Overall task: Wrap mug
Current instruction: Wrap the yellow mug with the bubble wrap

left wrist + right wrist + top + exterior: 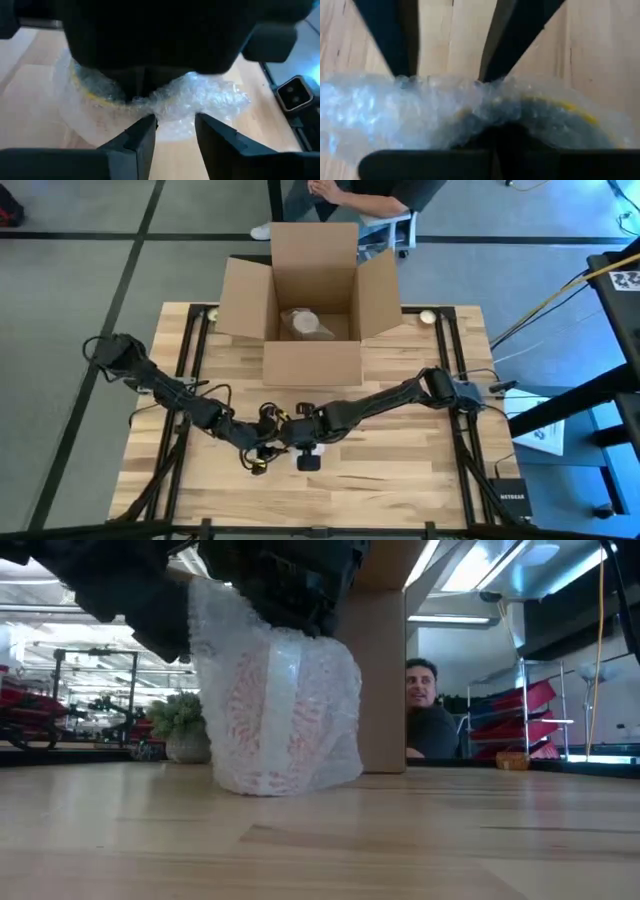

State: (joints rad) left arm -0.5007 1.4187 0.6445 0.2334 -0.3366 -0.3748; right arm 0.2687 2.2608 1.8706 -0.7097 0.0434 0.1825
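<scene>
Wooden table point(400, 470) is filling the middle of your high view, with both grippers meeting low at center over the bubble-wrapped mug point(300, 448). In your low view, the bundle point(280, 705) is sitting left of center. Your left gripper point(175, 131) is showing spread fingers before the wrap point(200, 100); your right gripper point(447, 70) is also spreading against it.

Your mug point(275, 710) stands on the table near its middle, swathed in clear bubble wrap point(330, 740). You can see reddish print through the film in the low view, and a yellow rim point(570, 107) in the right wrist view. The wrap bunches loosely at the top and draws in slightly where it meets the wood.
</scene>
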